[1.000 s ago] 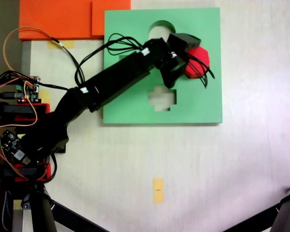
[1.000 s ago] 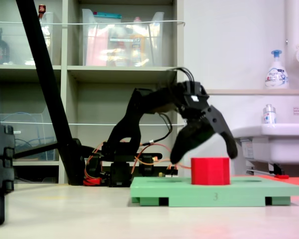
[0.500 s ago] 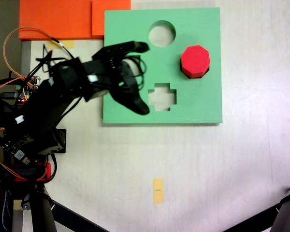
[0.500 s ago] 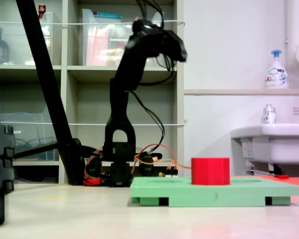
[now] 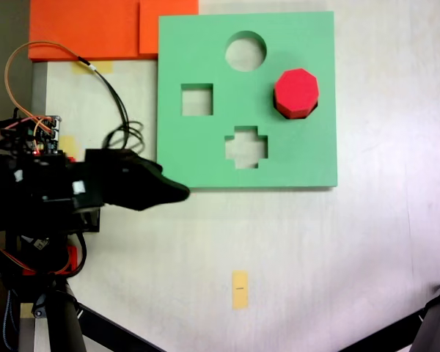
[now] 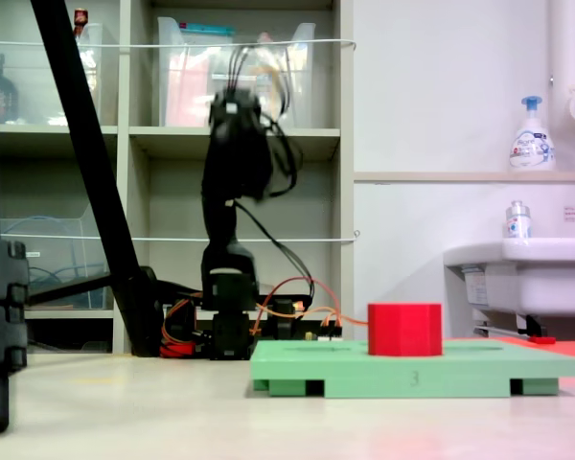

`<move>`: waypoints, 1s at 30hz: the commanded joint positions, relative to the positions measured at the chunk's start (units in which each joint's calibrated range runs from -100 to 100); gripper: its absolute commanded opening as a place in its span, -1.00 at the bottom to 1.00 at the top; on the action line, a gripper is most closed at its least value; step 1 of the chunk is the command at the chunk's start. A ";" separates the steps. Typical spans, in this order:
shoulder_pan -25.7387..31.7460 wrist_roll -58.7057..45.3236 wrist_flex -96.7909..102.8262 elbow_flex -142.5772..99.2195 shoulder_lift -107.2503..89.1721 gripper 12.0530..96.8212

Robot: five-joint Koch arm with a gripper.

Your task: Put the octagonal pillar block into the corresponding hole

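One green foam board [image 5: 301,150] lies on the table, with four cutouts: one round [image 5: 246,51], one square [image 5: 196,100], one cross-shaped [image 5: 246,147], and one filled by the single red octagonal pillar block [image 5: 296,92]. Off the board's upper-left corner sit two orange foam pieces [image 5: 88,28] (overlapping). Below the board lies one yellow tape strip [image 5: 240,289]. One arm [image 5: 95,183].

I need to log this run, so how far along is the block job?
Done, it seems: the red block sits in its hole on the green board, though in the side view it stands well proud of the board, so full seating can't be judged. Nothing is in hand: the gripper is off the board near the arm's base. Nothing looks left beyond perhaps pressing the block down.
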 commanded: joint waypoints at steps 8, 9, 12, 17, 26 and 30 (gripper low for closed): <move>-4.59 -1.37 15.04 -21.05 -0.96 0.04; -5.52 -1.37 17.35 -24.54 -0.96 0.03; -6.40 -1.42 21.59 -31.12 -0.96 0.03; -7.81 -3.91 44.99 -47.47 -0.96 -0.07; -7.96 -8.25 76.96 -76.78 -0.96 -0.07; -7.96 -10.50 81.58 -86.65 -0.96 -0.07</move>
